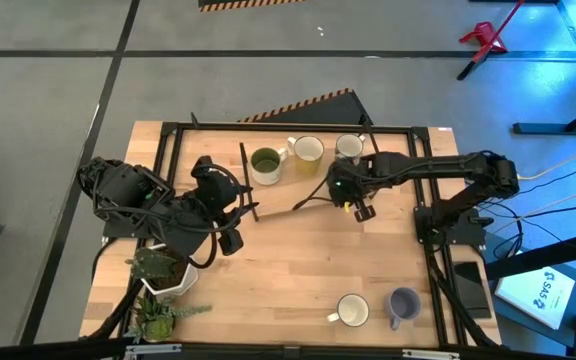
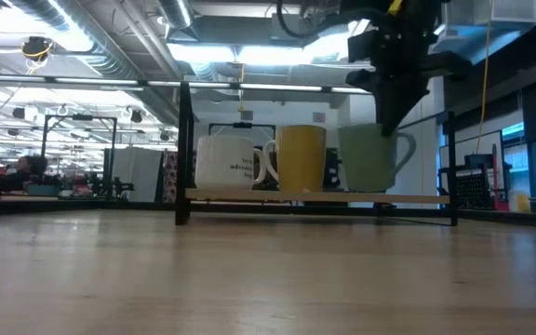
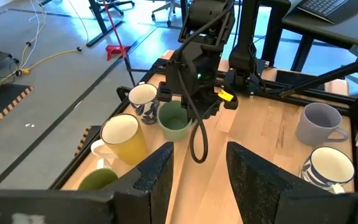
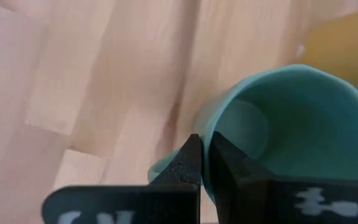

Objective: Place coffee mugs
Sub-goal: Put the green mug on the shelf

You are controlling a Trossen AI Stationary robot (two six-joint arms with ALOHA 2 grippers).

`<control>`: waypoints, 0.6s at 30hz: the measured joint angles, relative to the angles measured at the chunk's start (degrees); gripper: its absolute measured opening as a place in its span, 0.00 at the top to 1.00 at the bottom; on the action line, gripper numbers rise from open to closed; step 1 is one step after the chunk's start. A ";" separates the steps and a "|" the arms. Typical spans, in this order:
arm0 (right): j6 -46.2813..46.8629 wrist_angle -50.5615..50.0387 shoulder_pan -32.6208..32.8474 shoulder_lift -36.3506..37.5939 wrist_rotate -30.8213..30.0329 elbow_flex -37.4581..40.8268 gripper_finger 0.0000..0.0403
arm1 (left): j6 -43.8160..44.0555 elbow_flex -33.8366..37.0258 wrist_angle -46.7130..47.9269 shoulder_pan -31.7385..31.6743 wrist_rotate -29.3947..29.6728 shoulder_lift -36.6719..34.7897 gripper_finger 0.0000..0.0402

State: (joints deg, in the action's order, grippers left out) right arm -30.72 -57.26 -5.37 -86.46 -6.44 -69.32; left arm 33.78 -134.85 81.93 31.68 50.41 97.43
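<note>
Several mugs stand in a row on the table's far side: a white one with an olive inside (image 1: pixel 265 165), a yellow one (image 1: pixel 306 150), a white blue-patterned one (image 1: pixel 348 147) and a teal-green one (image 3: pixel 174 123). The teal-green mug (image 2: pixel 370 163) rests on its base, hidden under the arm in the high view. My right gripper (image 2: pixel 391 123) points steeply down over this mug, shut, at its handle side (image 4: pixel 161 168). A lavender mug (image 1: pixel 403 303) and a white mug (image 1: pixel 353 310) stand near the front right. My left gripper (image 3: pixel 201 168) waits open at mid-left, raised above the table. My right gripper's shut fingers (image 4: pixel 188 163) stand over the teal-green mug's rim where the handle joins, coming from above. I cannot tell whether they touch the mug. The mug stands upright on a raised wooden shelf.
A black metal frame (image 1: pixel 173 128) runs around the table's far and side edges. Two potted plants (image 1: pixel 163 272) stand at the near left beside the left arm. Bare wood lies in the table's middle (image 1: pixel 298 260).
</note>
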 joint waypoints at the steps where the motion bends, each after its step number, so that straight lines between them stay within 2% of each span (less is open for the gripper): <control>1: 0.00 -0.06 0.02 0.00 0.72 0.00 0.99 | 0.00 0.00 0.00 0.00 0.00 0.00 0.65; 6: -0.02 -0.73 0.09 0.00 1.67 0.00 0.99 | -1.19 0.00 0.00 0.00 -0.07 0.00 0.65; 13: 0.02 -2.02 0.09 0.00 -0.22 0.00 0.99 | -1.36 0.00 0.00 0.00 -0.15 0.00 0.65; 18: 0.07 -2.77 0.09 0.09 -1.42 -0.03 0.89 | -1.38 0.00 0.00 0.00 -0.15 0.00 0.65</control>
State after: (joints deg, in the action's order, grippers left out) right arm -30.65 -60.03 -5.28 -86.36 -7.85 -69.35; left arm 32.40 -134.85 81.93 31.68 50.26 97.43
